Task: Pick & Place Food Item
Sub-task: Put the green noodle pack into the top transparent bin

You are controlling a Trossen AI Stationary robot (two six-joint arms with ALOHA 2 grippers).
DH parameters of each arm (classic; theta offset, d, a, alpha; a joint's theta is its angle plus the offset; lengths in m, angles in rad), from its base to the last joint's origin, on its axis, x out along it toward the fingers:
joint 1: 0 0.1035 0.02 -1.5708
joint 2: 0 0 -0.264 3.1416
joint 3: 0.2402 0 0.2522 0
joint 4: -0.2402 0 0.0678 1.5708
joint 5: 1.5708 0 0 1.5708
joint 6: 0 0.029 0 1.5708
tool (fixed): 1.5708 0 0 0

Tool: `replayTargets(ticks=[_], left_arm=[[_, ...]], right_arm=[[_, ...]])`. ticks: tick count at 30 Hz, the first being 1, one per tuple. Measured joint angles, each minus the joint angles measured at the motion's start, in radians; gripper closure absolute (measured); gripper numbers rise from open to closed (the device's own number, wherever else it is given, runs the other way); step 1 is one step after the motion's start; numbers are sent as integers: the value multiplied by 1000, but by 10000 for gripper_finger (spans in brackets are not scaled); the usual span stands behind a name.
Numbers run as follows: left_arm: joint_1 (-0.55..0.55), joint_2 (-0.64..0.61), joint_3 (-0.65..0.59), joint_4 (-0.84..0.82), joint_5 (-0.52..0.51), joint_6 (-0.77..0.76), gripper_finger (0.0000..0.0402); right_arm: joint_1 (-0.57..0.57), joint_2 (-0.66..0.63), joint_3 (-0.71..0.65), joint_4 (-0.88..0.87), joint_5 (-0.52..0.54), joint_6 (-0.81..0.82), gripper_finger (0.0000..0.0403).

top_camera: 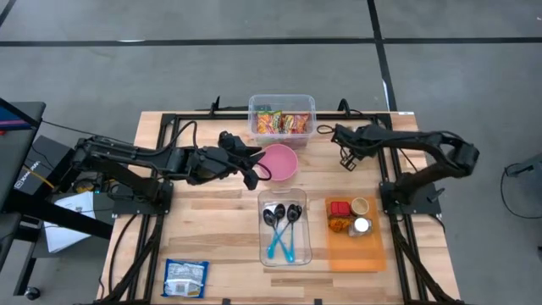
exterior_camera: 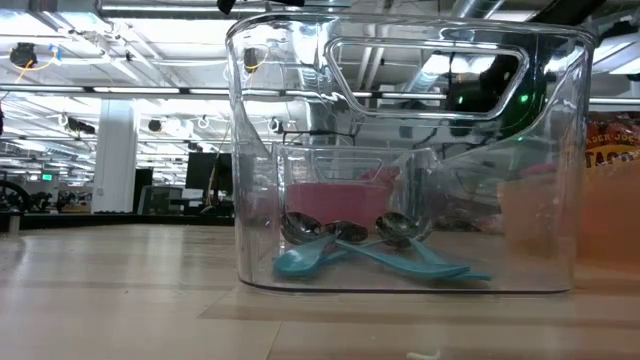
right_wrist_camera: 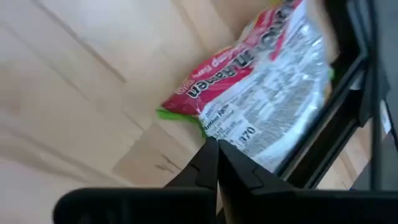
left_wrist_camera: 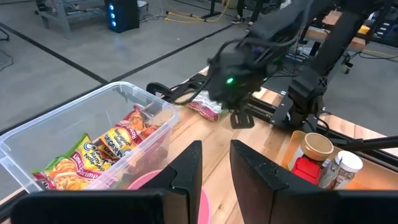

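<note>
While the right gripper (top_camera: 336,132) hangs just beside the clear plastic tub (top_camera: 281,117) of noodle packets, on the side away from the left arm, its jaws are pressed fully together with nothing between them. Its own camera shows the red and white ramen packet (right_wrist_camera: 261,93) lying on the wooden bench (top_camera: 220,229) just past the fingertips, untouched and partly tucked against a black frame rail (right_wrist_camera: 329,134). The left wrist view places that packet (left_wrist_camera: 206,107) on the bench near the tub's corner, under the right arm.

On the tub's other side the left gripper (top_camera: 251,168) hovers by the pink round bowl (top_camera: 280,163), which sits just in front of the tub. Its jaws stand slightly parted and hold nothing.

Farther from the tub than the bowl, a clear rectangular container (top_camera: 284,229) holds three blue-handled spoons (top_camera: 282,227). Beside that, an orange tray (top_camera: 356,250) carries small jars. A blue and white pouch (top_camera: 185,277) lies far from the tub, at the bench's near edge.
</note>
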Motion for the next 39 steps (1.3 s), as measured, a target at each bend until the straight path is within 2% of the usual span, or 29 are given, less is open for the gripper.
replayTargets(ticks=[7,10,14,18,23,27,31,39], left_arm=[[0,0,0,0,-1,0,325],[0,0,0,0,-1,0,325],[0,0,0,0,-2,9,325],[0,0,0,0,-2,9,325],[0,0,0,0,-2,7,325],[0,0,0,0,-2,1,325],[0,0,0,0,-2,-34,325],[0,0,0,11,19,-52,325]], right_arm=[[76,-201,56,-142,-126,133,402],[102,-264,50,-158,-122,121,402],[127,-289,37,-120,-181,69,387],[147,-210,37,-110,-125,41,339],[149,-39,37,-89,-47,21,258],[149,74,37,-47,11,25,214],[140,129,37,-33,90,71,204],[125,155,-4,62,94,77,239]])
